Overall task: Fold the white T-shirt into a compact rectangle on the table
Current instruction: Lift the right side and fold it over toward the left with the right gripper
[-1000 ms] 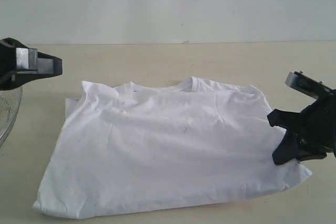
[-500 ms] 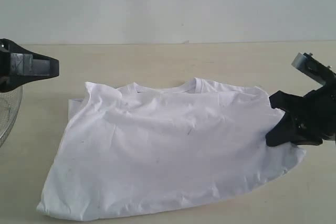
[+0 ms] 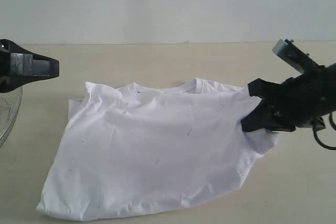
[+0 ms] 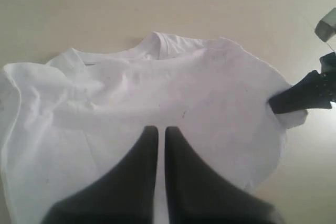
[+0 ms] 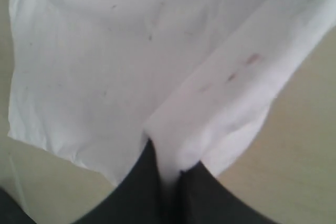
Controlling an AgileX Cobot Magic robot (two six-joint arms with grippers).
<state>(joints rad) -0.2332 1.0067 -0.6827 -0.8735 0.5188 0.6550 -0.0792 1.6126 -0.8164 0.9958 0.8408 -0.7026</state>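
Note:
The white T-shirt (image 3: 157, 150) lies plain side up on the table (image 3: 157, 59), collar toward the far edge. My right gripper (image 3: 251, 124) is shut on the shirt's right edge and holds that edge lifted off the table. In the right wrist view a fold of the T-shirt (image 5: 105, 51) runs pinched into the right gripper (image 5: 165, 161). My left gripper (image 3: 55, 67) hangs shut and empty above the table's left side, apart from the cloth. In the left wrist view the left gripper (image 4: 157, 129) points over the T-shirt (image 4: 131, 87), with the right gripper (image 4: 275, 103) at the cloth's edge.
A round wire-mesh basket (image 3: 6, 114) stands at the left edge, under the left arm. Bare tabletop (image 5: 304, 156) shows beside the lifted shirt edge and behind the collar. A pale wall (image 3: 168, 3) closes the far side.
My right gripper has moved left and upward with the shirt's right edge in it, drawing that side in over the shirt. The left gripper has barely shifted.

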